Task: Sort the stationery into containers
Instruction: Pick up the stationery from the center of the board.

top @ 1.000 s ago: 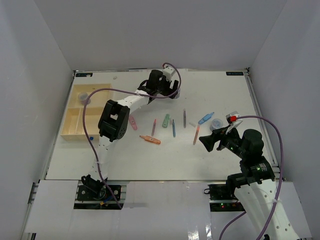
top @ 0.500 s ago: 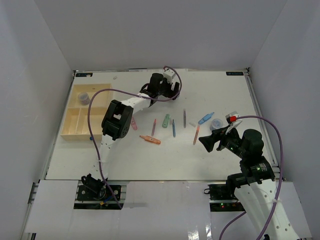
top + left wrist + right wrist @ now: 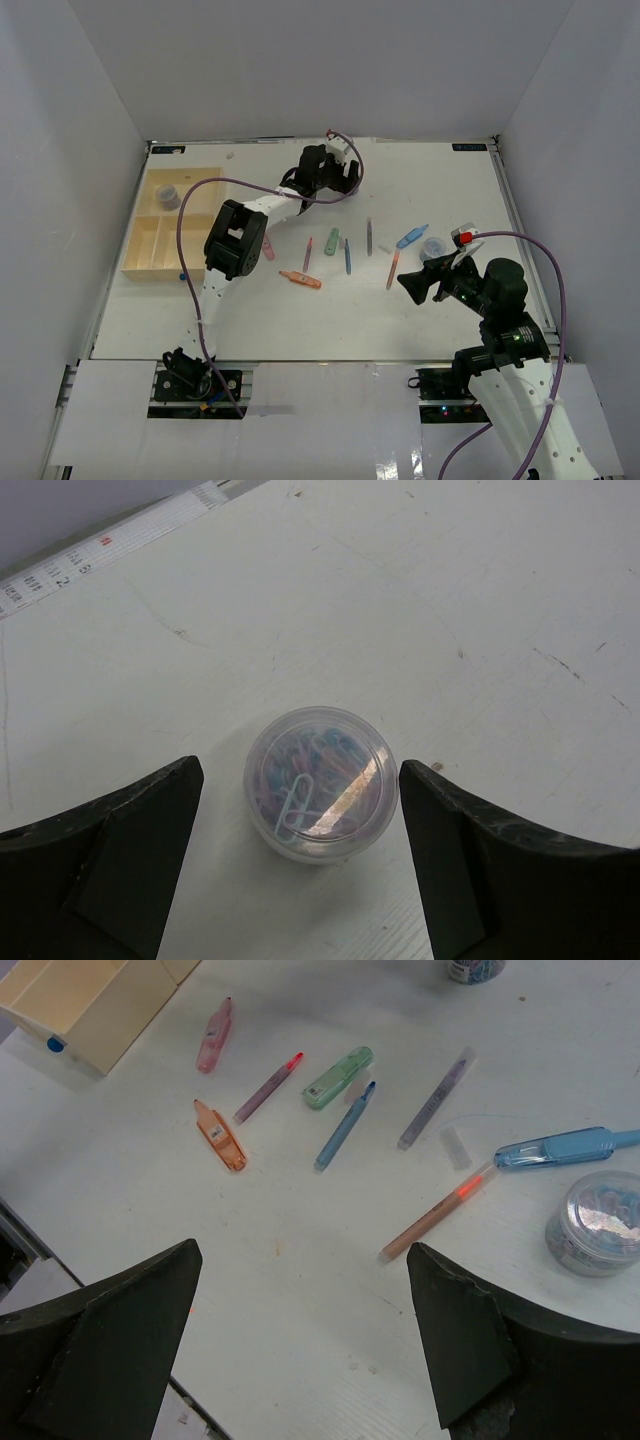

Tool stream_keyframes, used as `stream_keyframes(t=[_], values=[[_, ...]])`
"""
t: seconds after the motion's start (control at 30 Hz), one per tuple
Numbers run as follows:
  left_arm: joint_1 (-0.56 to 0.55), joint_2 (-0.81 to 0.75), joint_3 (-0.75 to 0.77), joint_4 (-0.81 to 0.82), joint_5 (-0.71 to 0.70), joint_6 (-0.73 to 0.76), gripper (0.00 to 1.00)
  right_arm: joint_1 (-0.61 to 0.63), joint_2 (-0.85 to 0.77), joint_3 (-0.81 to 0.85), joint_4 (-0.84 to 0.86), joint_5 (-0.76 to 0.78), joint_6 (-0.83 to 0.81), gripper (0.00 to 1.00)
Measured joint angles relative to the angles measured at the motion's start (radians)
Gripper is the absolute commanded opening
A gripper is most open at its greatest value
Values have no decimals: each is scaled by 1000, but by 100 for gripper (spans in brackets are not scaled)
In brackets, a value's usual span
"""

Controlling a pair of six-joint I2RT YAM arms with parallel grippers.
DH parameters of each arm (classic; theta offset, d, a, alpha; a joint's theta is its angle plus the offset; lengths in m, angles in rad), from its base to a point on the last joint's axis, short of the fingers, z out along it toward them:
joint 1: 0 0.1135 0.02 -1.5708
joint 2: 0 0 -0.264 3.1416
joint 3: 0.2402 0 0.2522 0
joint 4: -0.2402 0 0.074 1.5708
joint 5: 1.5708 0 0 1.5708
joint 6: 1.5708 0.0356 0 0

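My left gripper (image 3: 300, 780) jaws apart, straddling the clip pot (image 3: 320, 798) without touching, lined up to pinch its sides; pot on the counter (image 3: 450, 600), well right of tray (image 3: 150, 240). Right gripper (image 3: 305, 1255) apart, empty, above loose pens (image 3: 338, 1077)

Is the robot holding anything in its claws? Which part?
Nothing is held. The left gripper stands open either side of the paperclip pot, not touching it; the right gripper hangs open above the pens.

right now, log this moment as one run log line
left gripper: open, straddling clip pot, no contact | right gripper: open, near pens | tray: one stored pot
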Motion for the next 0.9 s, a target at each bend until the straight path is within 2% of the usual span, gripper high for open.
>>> stream_keyframes(t=[0.07,0.37,0.7,0.9], values=[[0,8,0,13,4,-6,85,0,0,0,0,0,0,90],[0,27,0,22,21,-16,88,0,0,0,0,0,0,90],[0,27,-18,65,23,-14,58,0,0,-1,0,-4,0,90],[0,-30,-138,147,-3,-23,54,0,0,-1,0,-4,0,90]])
